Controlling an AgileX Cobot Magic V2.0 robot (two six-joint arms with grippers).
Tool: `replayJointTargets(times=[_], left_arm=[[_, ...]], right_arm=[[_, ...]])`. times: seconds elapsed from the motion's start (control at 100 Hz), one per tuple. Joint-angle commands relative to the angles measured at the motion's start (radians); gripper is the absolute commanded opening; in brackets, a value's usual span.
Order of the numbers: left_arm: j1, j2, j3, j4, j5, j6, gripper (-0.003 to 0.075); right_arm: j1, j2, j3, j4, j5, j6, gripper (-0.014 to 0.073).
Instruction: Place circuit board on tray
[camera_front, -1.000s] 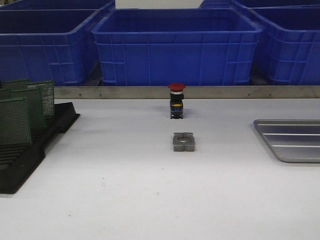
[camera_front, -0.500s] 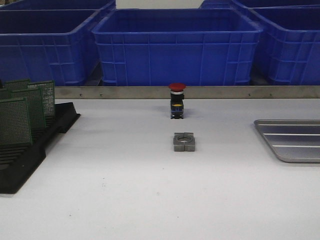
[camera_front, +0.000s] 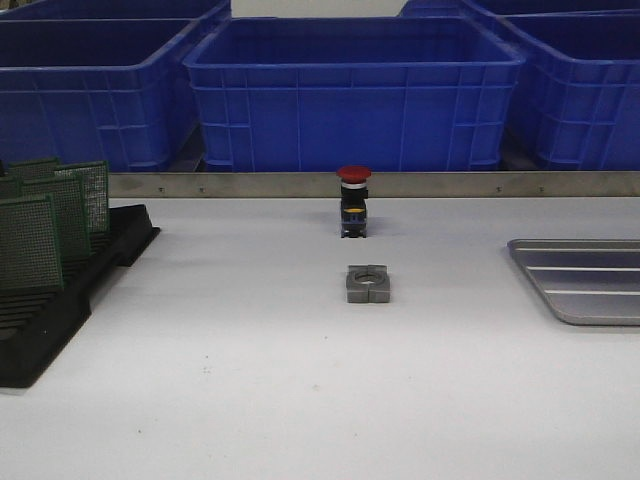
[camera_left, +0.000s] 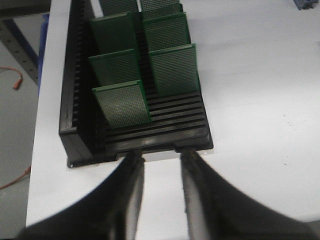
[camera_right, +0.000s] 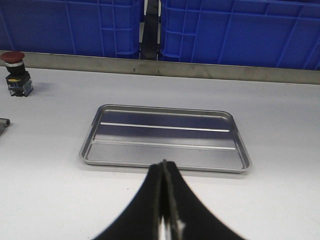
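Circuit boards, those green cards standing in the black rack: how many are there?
7 circuit boards show in the left wrist view, upright in the black rack: four in one column, three beside them. More may sit beyond the picture's edge.

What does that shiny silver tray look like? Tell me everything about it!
The tray is a shallow rectangle of silver-grey metal with rounded corners and a raised rim. Two long ridges run along its floor. It looks bare inside, with no board on it. It lies flat on the white table, on the robot's right, in front of the blue bins. Nothing touches it; the right gripper, fingers closed together, is above the table, well back from its near edge.
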Motion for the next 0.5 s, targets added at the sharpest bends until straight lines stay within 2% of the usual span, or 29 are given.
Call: replayJointTargets(times=[0.0, 0.11, 0.33, 0.4, 0.49], left_arm=[[0.002, 0.053, -0.073, -0.070, -0.042, 0.137, 0.0389], [0.002, 0.133, -0.125, -0.108, -0.001, 0.337, 0.0405], [0.002, 0.319, -0.240, -0.305, 0.109, 0.974, 0.0405], [0.002, 0.386, -0.280, -0.290, 0.139, 1.074, 0.0401], [0.002, 0.472, -0.330, -0.220, 0.161, 1.127, 0.0394]], right_arm=[[-0.001, -0.023, -0.012, -0.006, -0.079, 0.000, -0.0113], [-0.001, -0.023, -0.012, -0.006, -0.079, 0.000, -0.0113], [-0.001, -0.023, -0.012, -0.006, -0.079, 0.000, -0.0113], [-0.001, -0.023, -0.012, -0.006, -0.079, 0.000, -0.0113], [-0.001, -0.023, -0.012, -0.006, -0.079, 0.000, -0.0113]])
